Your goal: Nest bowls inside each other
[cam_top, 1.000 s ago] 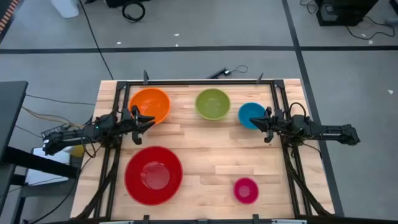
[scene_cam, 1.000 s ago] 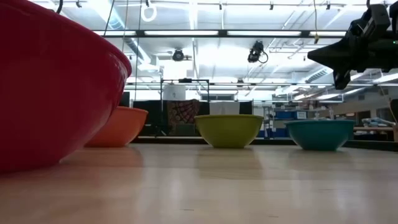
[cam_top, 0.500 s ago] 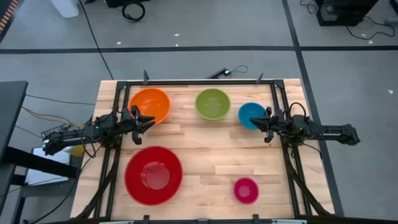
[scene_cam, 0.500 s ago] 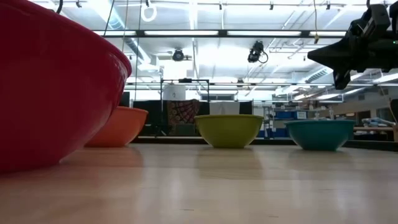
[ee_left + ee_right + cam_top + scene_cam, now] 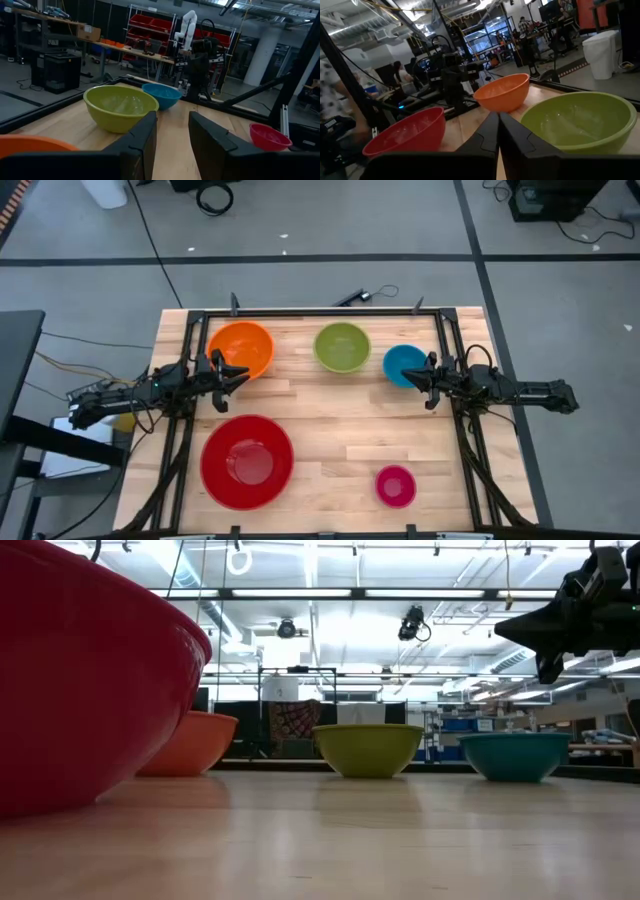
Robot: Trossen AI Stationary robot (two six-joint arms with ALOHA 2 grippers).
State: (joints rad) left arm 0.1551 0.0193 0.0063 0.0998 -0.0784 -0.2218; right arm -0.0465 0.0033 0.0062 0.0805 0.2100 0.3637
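Five bowls sit rim up on the wooden table, apart from each other: orange (image 5: 241, 348), lime green (image 5: 342, 347) and blue (image 5: 404, 364) along the far side, big red (image 5: 247, 461) at the near left, small pink (image 5: 395, 485) at the near right. My left gripper (image 5: 243, 372) hovers open beside the orange bowl's near edge, above the table's left side, touching nothing. My right gripper (image 5: 410, 376) hovers shut over the blue bowl's near right rim, clear above it in the low view (image 5: 502, 632).
A black metal frame (image 5: 320, 311) runs along the table's far edge and down both sides. Bare wood (image 5: 340, 420) lies between the far row of bowls and the two near ones. People and equipment show in the room beyond the table.
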